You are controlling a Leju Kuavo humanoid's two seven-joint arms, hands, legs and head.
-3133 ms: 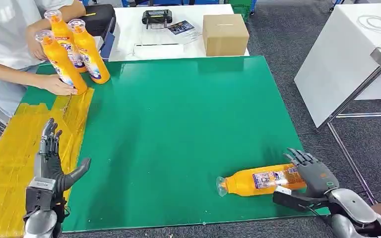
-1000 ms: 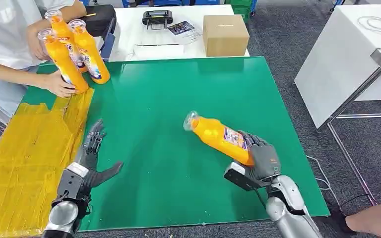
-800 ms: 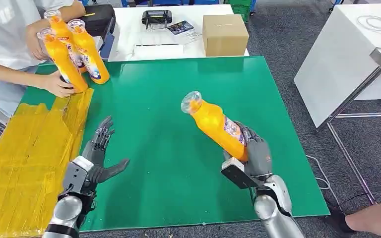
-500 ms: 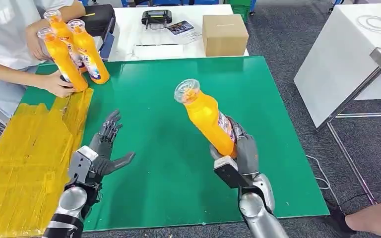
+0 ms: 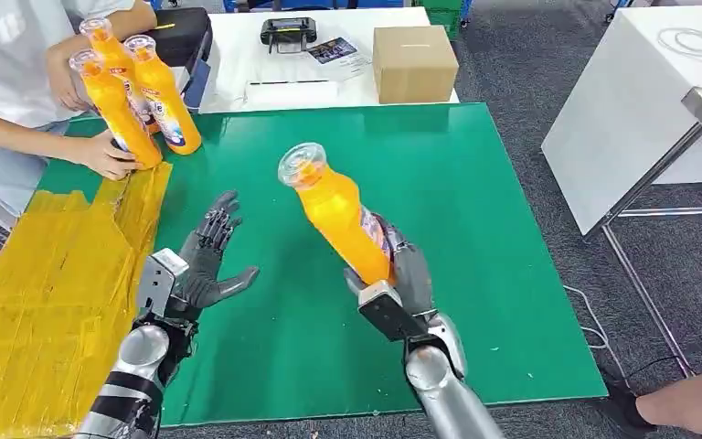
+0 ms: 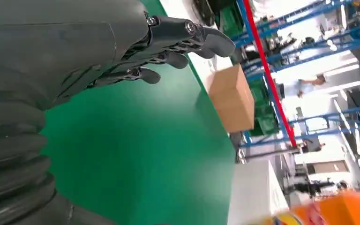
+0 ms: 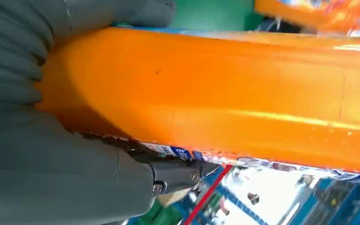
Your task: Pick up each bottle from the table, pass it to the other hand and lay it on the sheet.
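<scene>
Green-topped bench w/ a yellow taped sheet along its left side. Right hand grips an orange plastic bottle by its base, raised above the bench centre, cap tilted up-left. Left hand wide, palm facing right, holding nothing (just beside the bottle, apart). A person's hand steadies three orange bottles at the far-left corner.

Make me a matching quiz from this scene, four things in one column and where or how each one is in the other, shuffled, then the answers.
Things
1. right hand
2. left hand
3. cardboard box
4. yellow sheet

States
A. on the white table behind the green mat
B. open, holding nothing
C. covers the table's left side
D. grips an orange bottle, cap tilted up

Pairs: 1-D, 2-B, 3-A, 4-C
</scene>
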